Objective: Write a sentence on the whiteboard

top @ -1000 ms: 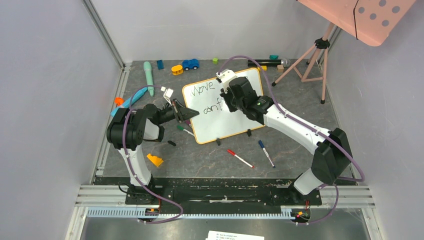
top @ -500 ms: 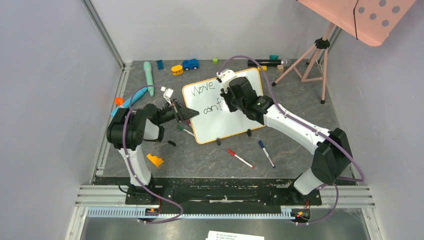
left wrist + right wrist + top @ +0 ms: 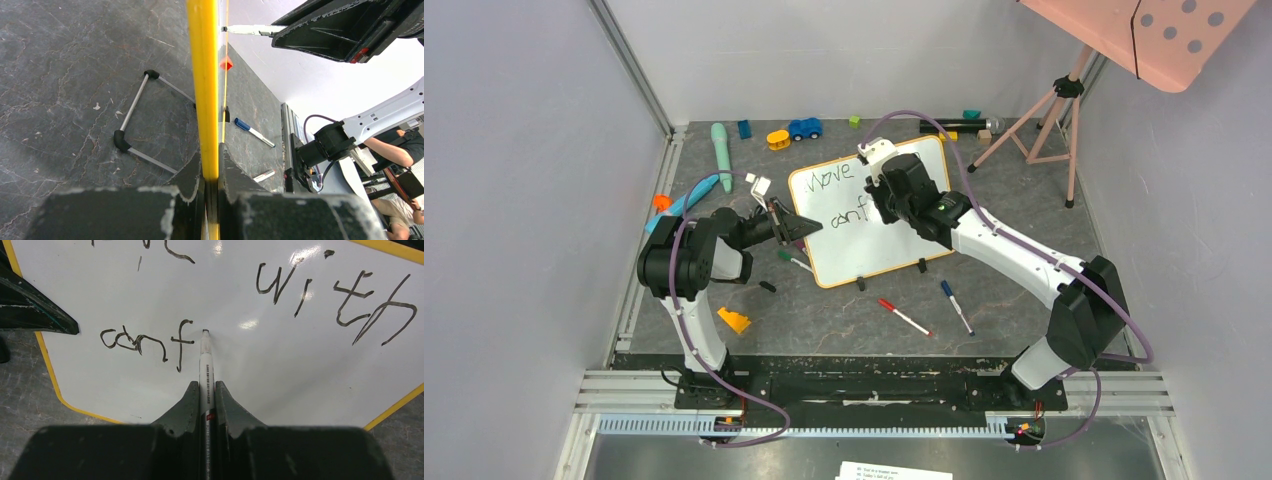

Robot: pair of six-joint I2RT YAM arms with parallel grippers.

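Lettering of the sentence (image 3: 135,342) is partly hidden under the right arm (image 3: 1014,255) from above; the wrist view reads "conf" and "with". The left tool (image 3: 210,186) is clamped on the left frame of the whiteboard (image 3: 854,255), in the middle of the desk (image 3: 824,320). The right tool (image 3: 205,390) grips a marker (image 3: 205,360), its tip touching the board after "f". A red pen (image 3: 904,317) and a blue pen (image 3: 956,306) lie near its front edge.

- Walls (image 3: 514,200): pale grey, at 9, 12 and 3 o'clock.
- Floor (image 3: 844,320): dark marbled grey.
- Tripod (image 3: 1054,120): 2 o'clock, beneath a perforated pink panel (image 3: 1164,35).
- Rails (image 3: 874,385): aluminium, 6 o'clock.
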